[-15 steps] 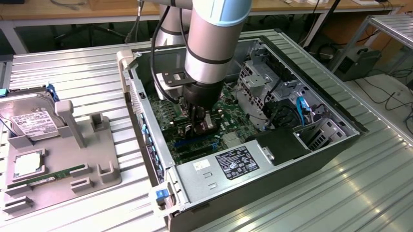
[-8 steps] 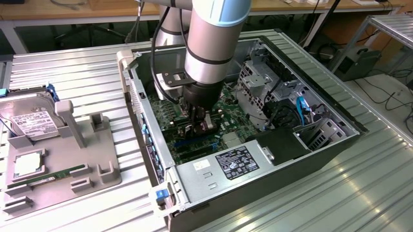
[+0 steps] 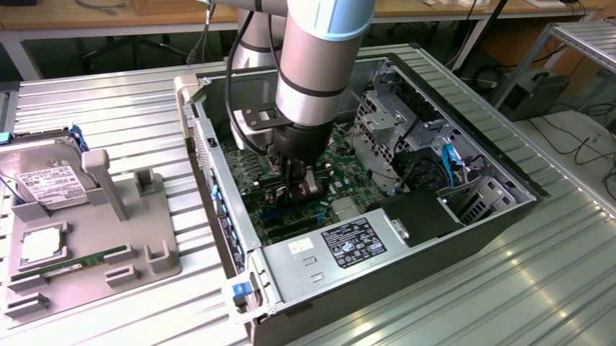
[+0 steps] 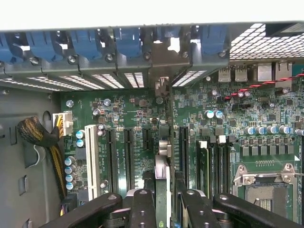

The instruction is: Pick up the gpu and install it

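**Pincer clamped on the card above the motherboard**

We see the black two-fingered pincer of the grey arm lowered into the open dark-grey metal computer case, and its fingers are clenched from both sides on the thin flat black expansion card, the gpu. In the wrist view the gpu stands on edge between the fingers, its narrow edge running away from the camera toward the row of blue slot clips on the rear wall of the case. It sits over the green motherboard, between the black expansion slots; whether its lower edge is already seated in a slot we cannot tell.

In the exterior view the pincer hangs just above the board, near the middle of the case. On the exterior view's left, well apart from the case, a grey plastic holder tray rests on the ribbed metal table; it carries a boxy silver hard drive with a white label and a slim green memory stick.
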Tool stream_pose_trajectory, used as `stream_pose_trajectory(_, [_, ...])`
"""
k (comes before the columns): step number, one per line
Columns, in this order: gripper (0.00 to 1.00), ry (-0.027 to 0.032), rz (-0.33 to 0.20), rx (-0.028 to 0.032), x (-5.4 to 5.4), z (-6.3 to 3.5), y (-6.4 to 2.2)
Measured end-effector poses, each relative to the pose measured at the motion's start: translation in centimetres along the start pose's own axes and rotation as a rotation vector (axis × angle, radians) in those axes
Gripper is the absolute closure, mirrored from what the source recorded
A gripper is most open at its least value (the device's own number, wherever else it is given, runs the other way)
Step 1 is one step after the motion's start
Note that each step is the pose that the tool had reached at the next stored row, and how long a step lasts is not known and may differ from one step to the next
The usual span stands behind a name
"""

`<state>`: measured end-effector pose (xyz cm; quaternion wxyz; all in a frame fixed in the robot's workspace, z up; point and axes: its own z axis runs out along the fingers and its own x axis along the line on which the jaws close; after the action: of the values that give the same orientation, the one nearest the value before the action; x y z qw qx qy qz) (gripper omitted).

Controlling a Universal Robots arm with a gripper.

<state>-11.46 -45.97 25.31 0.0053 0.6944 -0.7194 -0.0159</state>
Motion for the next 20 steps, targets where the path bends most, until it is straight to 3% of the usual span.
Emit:
stream_pose_trajectory(12, [0.74, 0.0097, 0.000, -0.0034, 0.02, -0.02, -0.16])
stream_pose_trajectory(20, [0.74, 0.0117, 0.001, -0.0045, -0.24, -0.01, -0.13])
